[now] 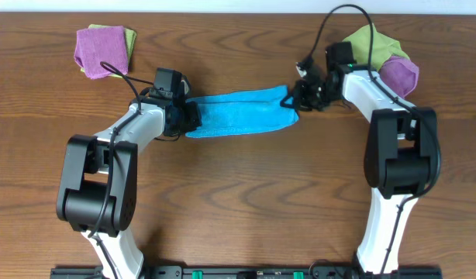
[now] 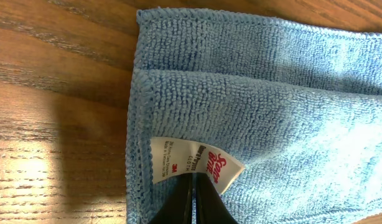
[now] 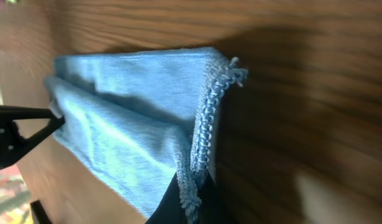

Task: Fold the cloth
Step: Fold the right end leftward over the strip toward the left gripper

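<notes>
Bright sky-blue microfibre cloth [image 1: 238, 113] lies as a doubled strip far-centre on the wooden table [image 1: 246, 201], left gripper [image 1: 191, 117] clenched on its white tag [image 2: 194, 163] end, right gripper [image 1: 294, 99] clenched on the right end; lengthwise fold looks done, next I'd carry one end over the other.

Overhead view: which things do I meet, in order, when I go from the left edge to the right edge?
In order: left purple cloth → left gripper → sky-blue cloth → right gripper → right yellow-green cloth → right purple cloth.
</notes>
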`<move>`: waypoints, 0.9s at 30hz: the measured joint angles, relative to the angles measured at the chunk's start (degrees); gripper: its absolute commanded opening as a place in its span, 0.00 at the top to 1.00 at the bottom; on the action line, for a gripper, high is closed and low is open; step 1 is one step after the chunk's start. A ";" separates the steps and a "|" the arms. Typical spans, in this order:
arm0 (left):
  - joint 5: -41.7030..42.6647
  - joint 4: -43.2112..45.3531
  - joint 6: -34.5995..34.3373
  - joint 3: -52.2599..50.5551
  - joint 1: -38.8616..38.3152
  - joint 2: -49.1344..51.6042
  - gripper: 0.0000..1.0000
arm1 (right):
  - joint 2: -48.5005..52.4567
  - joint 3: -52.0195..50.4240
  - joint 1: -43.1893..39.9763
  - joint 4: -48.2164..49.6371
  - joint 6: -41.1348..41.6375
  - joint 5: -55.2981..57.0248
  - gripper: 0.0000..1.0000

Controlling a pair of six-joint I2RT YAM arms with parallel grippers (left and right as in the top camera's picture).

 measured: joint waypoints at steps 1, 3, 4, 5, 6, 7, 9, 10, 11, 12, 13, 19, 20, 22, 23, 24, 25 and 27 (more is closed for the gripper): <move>0.00 0.00 -0.24 0.00 0.00 0.00 0.94 | 0.00 1.07 0.68 -0.57 -0.02 0.31 0.99; -0.02 -0.02 -0.81 0.00 -0.15 0.00 0.94 | 0.00 4.09 2.62 -3.13 0.00 1.90 0.99; -0.04 -0.02 -1.20 0.00 -0.24 0.00 0.94 | 0.00 5.51 3.67 -4.37 -0.02 2.91 0.99; -0.04 -0.02 -1.46 0.00 -0.33 0.00 0.94 | 0.00 6.67 4.63 -5.40 0.00 3.85 0.99; -0.09 -0.02 -1.88 0.00 -0.39 0.00 0.94 | 0.00 8.02 5.75 -6.71 0.02 5.11 0.99; -0.15 -0.02 -2.54 0.00 -0.48 0.00 0.94 | 0.00 9.57 7.37 -7.96 0.00 6.69 0.99; -0.26 0.00 -3.10 0.00 -0.52 0.00 0.94 | 0.00 11.37 10.05 -9.31 0.00 9.01 0.99; -0.26 -0.02 -3.37 0.00 -0.52 0.00 0.94 | 0.00 12.11 11.50 -9.77 0.00 10.25 0.99; -0.26 0.00 -3.54 0.00 -0.52 0.00 0.94 | 0.00 12.63 12.79 -9.88 0.00 11.17 0.99; -0.28 0.00 -3.76 0.00 -0.55 0.00 0.94 | 0.00 13.05 13.90 -9.84 0.00 11.93 0.99; -0.26 0.00 -3.96 0.00 -0.55 0.00 0.94 | 0.00 13.60 15.61 -9.86 0.00 13.07 0.99; -0.26 0.00 -4.00 0.00 -0.55 0.00 0.94 | 0.00 13.99 21.99 -9.97 0.00 18.38 0.99; -0.26 0.00 -4.00 0.00 -0.55 0.00 0.94 | 0.00 13.99 22.45 -9.94 0.00 18.99 0.99; -0.20 0.02 -4.00 0.00 -0.52 0.00 0.94 | 0.00 13.99 22.73 -10.03 0.00 19.91 0.99; 0.04 0.04 -4.00 0.00 -0.52 0.00 0.94 | 0.00 13.99 22.69 -10.08 0.00 20.35 0.99; 0.44 -0.02 -4.00 0.00 -0.52 0.00 0.94 | 0.00 13.99 22.67 -10.23 0.02 20.68 0.99; 0.70 -0.24 -4.00 0.04 -0.55 -0.04 0.94 | 0.00 13.99 22.62 -10.36 0.02 20.85 0.99; 1.07 -1.16 -4.00 0.35 -0.52 -0.20 0.94 | 0.00 14.01 22.58 -10.47 0.02 21.09 0.99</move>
